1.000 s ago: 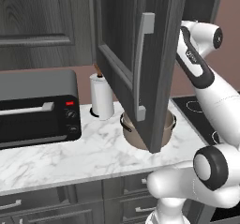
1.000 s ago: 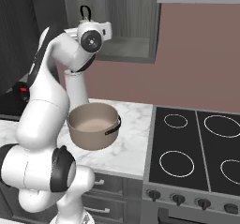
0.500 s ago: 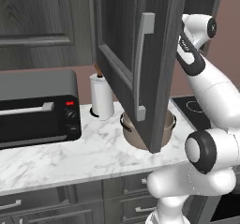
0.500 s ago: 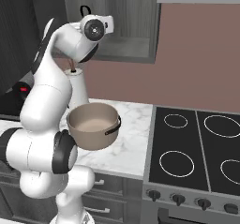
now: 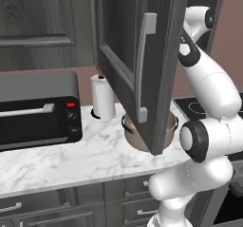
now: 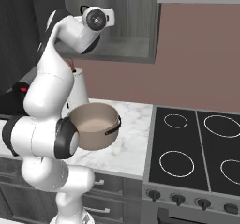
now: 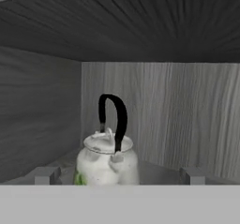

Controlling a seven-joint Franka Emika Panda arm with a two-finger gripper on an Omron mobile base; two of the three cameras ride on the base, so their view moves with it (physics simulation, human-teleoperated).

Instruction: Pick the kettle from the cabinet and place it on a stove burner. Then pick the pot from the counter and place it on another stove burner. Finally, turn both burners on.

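The hand (image 7: 117,176) is spread wide, its tips barely showing either side of the kettle (image 7: 108,160), which stands straight ahead inside the cabinet (image 7: 154,110). The kettle's base is cut off. Below the hand, the pot (image 6: 96,124) sits on the counter (image 6: 129,145).

Matt dark wood-grain cabinet (image 7: 154,31); kettle (image 7: 108,162) seemingly glazed ceramic; veined marble counter (image 5: 85,159); glossy glass cooktop (image 6: 197,148).
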